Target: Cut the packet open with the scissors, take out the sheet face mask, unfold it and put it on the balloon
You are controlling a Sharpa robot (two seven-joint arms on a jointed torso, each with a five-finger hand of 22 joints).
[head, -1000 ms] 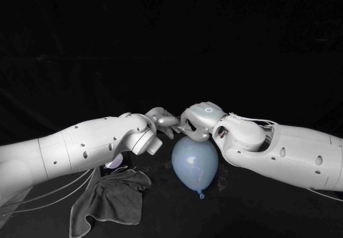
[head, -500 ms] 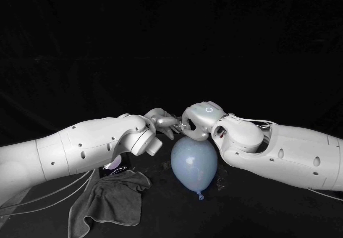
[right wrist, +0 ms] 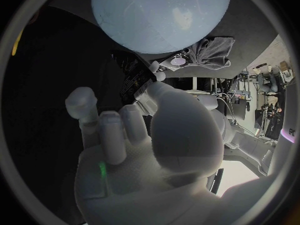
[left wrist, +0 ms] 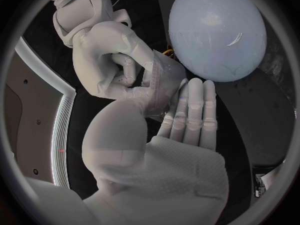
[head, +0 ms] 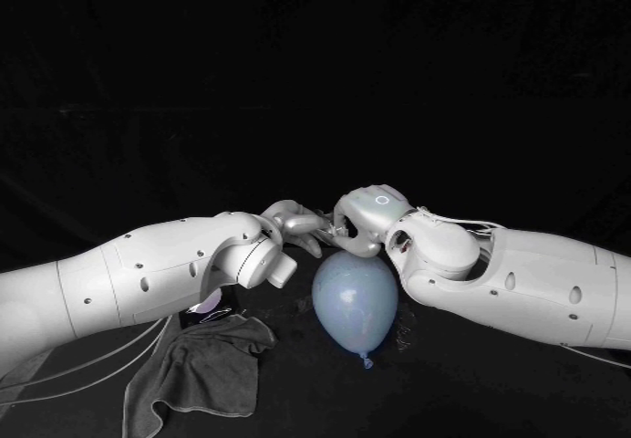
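A pale blue balloon (head: 353, 301) lies on the black table with its knot towards me. Just above its far end my left hand (head: 296, 224) and right hand (head: 366, 214) meet, fingers close together. In the left wrist view a small plastic packet is held between the two hands. My left hand (left wrist: 187, 117) pinches it between thumb and fingers, and my right hand (left wrist: 115, 60) grips its other side. The balloon (left wrist: 215, 32) lies right beyond them. The right wrist view shows my right hand (right wrist: 144, 135) curled, with the balloon (right wrist: 159, 15) ahead of it.
A dark grey cloth (head: 197, 365) lies crumpled on the table under my left arm, also seen as the cloth (right wrist: 212, 50) beyond the balloon. A small pale object (head: 208, 301) sits at the cloth's far edge; what it is I cannot tell.
Both arms and the joined hands have drifted slightly to the left. The balloon has not moved.
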